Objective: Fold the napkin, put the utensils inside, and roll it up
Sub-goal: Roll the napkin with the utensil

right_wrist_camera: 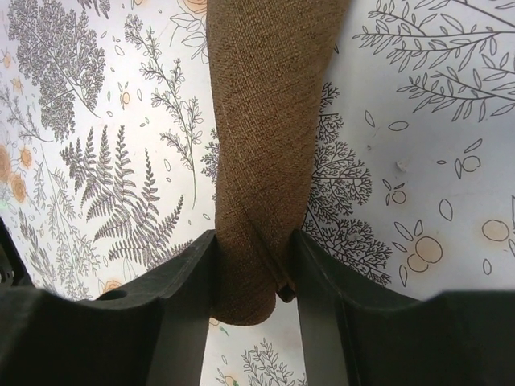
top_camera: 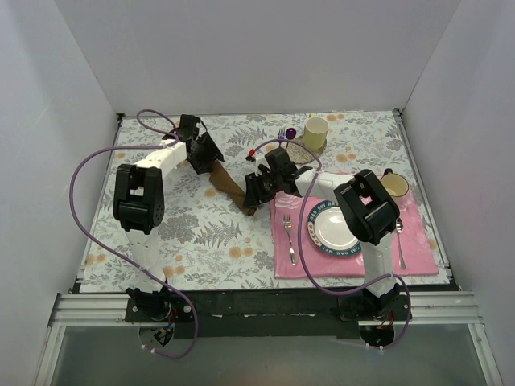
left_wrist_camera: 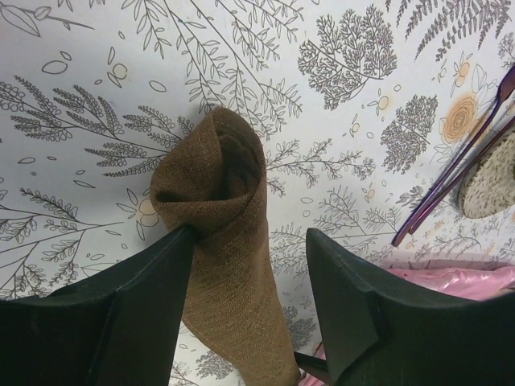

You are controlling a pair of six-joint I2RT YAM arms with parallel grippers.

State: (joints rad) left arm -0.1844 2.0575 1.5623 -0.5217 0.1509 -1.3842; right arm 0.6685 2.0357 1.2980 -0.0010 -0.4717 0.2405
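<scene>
- Napkin [top_camera: 229, 183] not folded yet, bunched ropelike at ten o'clock from the plate [top_camera: 312, 229]
- Right pincer [right_wrist_camera: 253, 241] stands part open around one end; left pincer [left_wrist_camera: 251, 233] stands open around the other
- Fork [top_camera: 290, 240] and spoon [top_camera: 400, 241] lie on the mat [top_camera: 418, 241]

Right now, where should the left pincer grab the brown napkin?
Probably the curled end of the napkin, across its narrow width, coming down from above. It is bunched into a thin strip there and sits inside the open left pincer, touching one finger with a gap to the other. The right pincer is part open around the other end, so leave that part.
</scene>
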